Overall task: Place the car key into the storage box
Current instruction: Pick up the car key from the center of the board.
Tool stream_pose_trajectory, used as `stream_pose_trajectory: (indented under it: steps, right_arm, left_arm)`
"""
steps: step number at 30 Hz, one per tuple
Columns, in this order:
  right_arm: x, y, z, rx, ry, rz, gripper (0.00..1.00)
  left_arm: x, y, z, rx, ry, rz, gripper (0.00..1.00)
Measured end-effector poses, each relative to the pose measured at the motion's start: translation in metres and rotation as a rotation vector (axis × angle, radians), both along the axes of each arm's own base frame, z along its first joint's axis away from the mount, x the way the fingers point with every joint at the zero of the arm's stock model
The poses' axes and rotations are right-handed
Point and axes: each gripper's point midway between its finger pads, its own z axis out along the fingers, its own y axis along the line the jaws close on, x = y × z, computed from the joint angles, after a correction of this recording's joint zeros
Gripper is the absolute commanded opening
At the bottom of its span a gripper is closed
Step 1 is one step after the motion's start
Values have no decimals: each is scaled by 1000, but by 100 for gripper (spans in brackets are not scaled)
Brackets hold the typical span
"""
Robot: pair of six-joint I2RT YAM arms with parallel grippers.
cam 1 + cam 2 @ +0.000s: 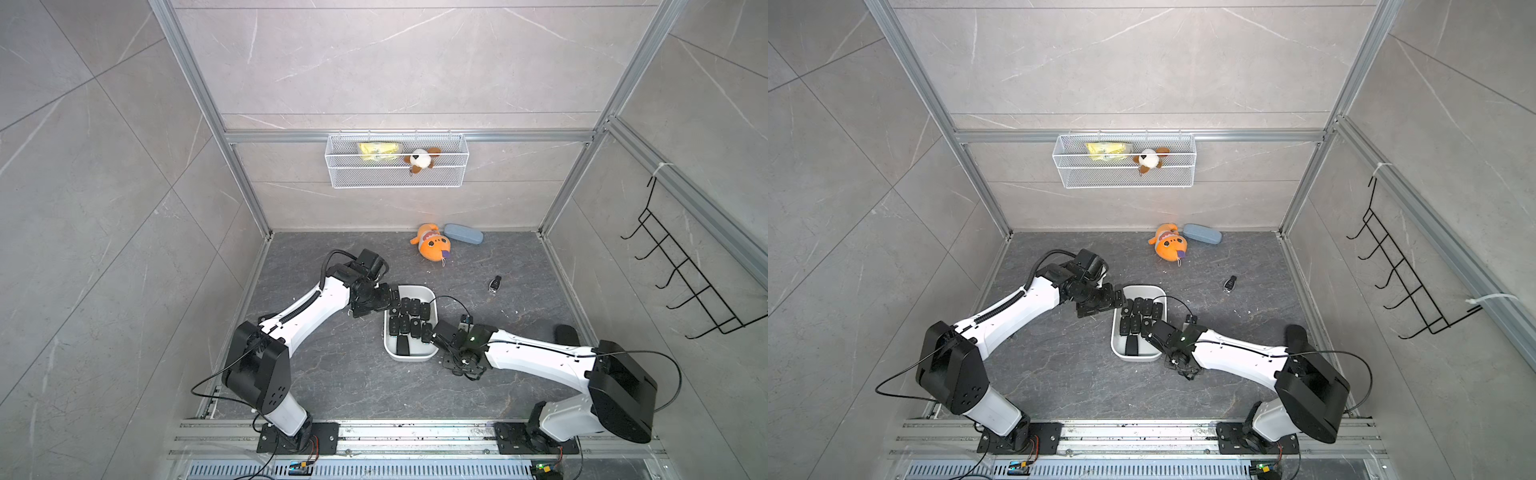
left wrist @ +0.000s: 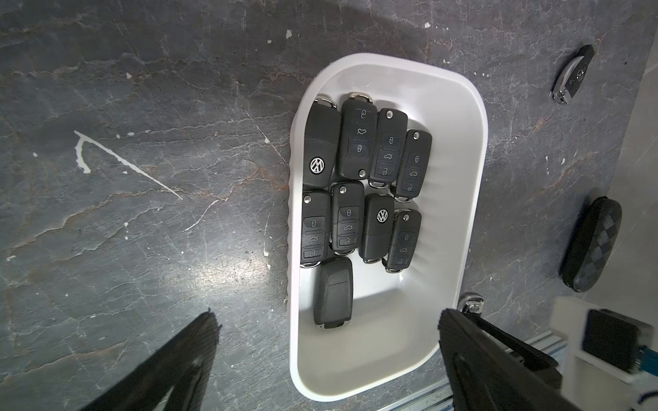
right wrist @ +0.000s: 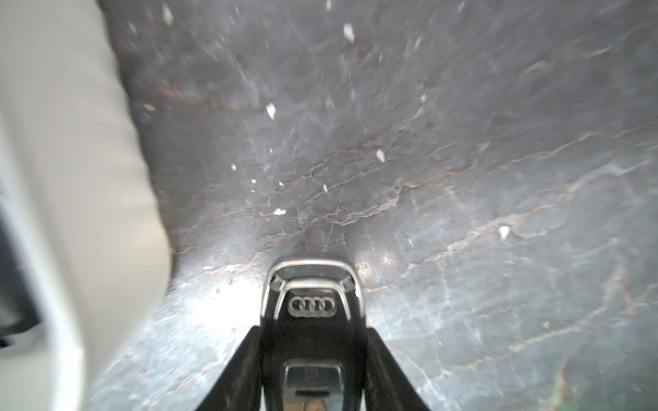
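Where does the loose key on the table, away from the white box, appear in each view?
In a top view: loose key on the table, right of the far end of the storage box.
In a top view: key, same place.
Left wrist: key on the table, apart from the box.
Right wrist: not in it.
Shared landmark: the white storage box, in all four.

Bright, even overhead light; top views sharp.
R wrist view blurred, glare on counter, soft shadows, wide-angle edge bend.
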Motion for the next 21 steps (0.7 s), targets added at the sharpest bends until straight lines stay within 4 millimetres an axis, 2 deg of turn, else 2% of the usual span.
stream_pose_trajectory:
  steps: [6, 10, 12, 15, 21]
  right_arm:
    - [16, 15, 43, 21, -57, 55, 44]
    - [33, 39, 73, 49, -95, 128, 44]
    - [42, 55, 81, 64, -97, 166, 44]
    - [48, 76, 78, 79, -65, 215, 44]
    - [51, 106, 55, 97, 48, 288, 44]
  left_arm:
    - [7, 3, 3, -25, -8, 12, 100]
    - [13, 9, 4, -31, -14, 31, 100]
    - [16, 11, 5, -37, -23, 40, 100]
    - [15, 18, 8, -43, -35, 53, 100]
    - [11, 31, 12, -50, -49, 79, 100]
